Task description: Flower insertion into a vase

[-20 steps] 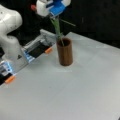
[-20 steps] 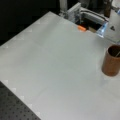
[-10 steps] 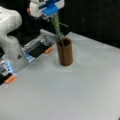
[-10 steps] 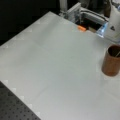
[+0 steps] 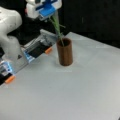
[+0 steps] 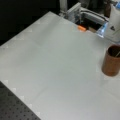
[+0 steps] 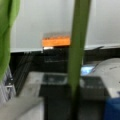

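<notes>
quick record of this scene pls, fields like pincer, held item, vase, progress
pincer: blue pincer above the vase, at a front view's top
held item: green flower stem, gripped partway along
vase: brown cylinder, upright on the white table, also in a front view
progress: stem's lower end is not yet inside the vase mouth, pincer not released

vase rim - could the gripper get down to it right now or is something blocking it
Probably not cleanly. The gripper sits above the vase, shut on the green stem, and another stem runs slanting down into the vase mouth, so it occupies the path. The table around the vase is free.
</notes>
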Robot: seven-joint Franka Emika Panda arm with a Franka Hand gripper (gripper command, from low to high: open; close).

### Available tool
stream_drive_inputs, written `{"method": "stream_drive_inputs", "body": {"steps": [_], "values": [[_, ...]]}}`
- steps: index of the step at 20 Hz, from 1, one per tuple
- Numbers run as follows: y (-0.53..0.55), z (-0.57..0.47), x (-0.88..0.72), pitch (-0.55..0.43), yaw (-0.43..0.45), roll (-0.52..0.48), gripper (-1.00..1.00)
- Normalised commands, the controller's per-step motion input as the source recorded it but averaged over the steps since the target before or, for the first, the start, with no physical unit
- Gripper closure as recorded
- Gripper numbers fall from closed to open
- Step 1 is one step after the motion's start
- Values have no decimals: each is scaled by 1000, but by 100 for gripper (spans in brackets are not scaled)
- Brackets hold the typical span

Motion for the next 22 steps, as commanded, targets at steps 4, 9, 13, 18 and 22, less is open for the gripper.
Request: {"method": "stream_drive_inputs", "body": {"steps": [4, 9, 13, 18, 22], "values": [[3, 108, 141, 501, 129, 265, 100], [21, 136, 337, 618, 121, 181, 100], [131, 121, 441, 597, 115, 59, 100], [193, 146, 395, 547, 132, -46, 100], [147, 119, 293, 524, 140, -124, 100]]}}
